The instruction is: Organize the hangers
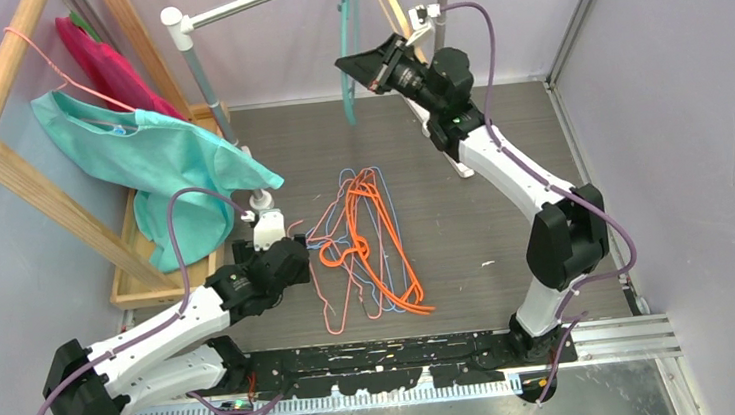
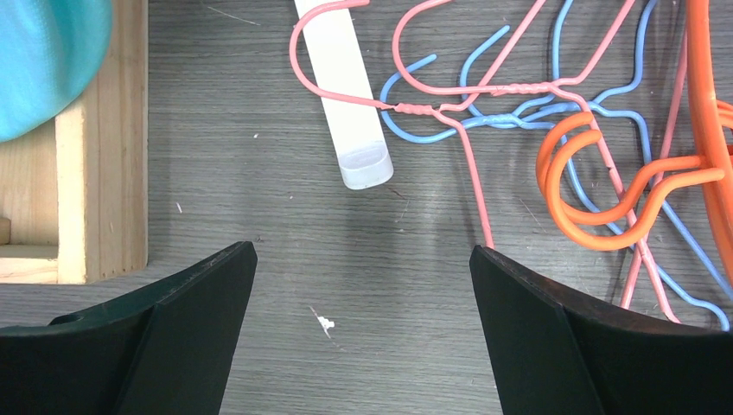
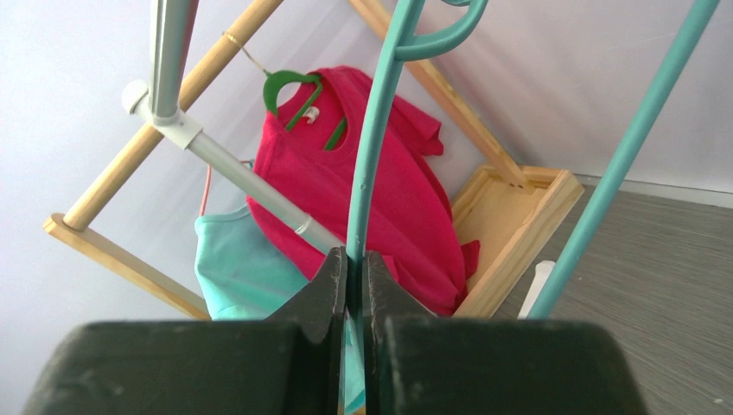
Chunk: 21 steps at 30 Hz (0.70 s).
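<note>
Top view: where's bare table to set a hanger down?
Free: the strip between the hanger pile and the right arm; a smaller patch between the left fingers, near the white foot. Crowded: the pile itself, and left of it by the rack tray and teal shirt.

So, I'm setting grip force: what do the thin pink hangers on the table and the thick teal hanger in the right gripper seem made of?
Thin pink hangers: probably coated wire, smooth; necks are twisted like wire. Thick teal hanger: likely moulded plastic, faintly glossy, one even rounded bar.
</note>
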Each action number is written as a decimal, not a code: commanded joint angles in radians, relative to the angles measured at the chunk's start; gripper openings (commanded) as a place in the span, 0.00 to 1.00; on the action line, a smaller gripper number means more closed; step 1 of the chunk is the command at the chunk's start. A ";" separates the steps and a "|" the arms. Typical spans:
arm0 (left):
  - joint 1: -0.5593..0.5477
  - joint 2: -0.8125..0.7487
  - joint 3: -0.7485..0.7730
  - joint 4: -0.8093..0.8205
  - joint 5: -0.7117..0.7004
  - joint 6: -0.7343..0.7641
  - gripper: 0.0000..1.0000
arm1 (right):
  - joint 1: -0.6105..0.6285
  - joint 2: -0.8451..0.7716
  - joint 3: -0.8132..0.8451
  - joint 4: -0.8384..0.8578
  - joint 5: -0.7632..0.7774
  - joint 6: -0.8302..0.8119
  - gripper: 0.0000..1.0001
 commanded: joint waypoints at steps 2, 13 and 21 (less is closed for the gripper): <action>-0.004 0.009 0.005 0.003 -0.033 -0.018 0.98 | -0.078 -0.085 -0.070 0.105 -0.007 0.081 0.02; -0.004 0.036 0.017 0.004 -0.031 -0.021 0.98 | -0.149 -0.118 -0.120 0.108 -0.048 0.120 0.17; -0.004 0.032 0.013 0.000 -0.030 -0.024 0.98 | -0.150 -0.250 -0.202 0.024 0.035 -0.003 0.62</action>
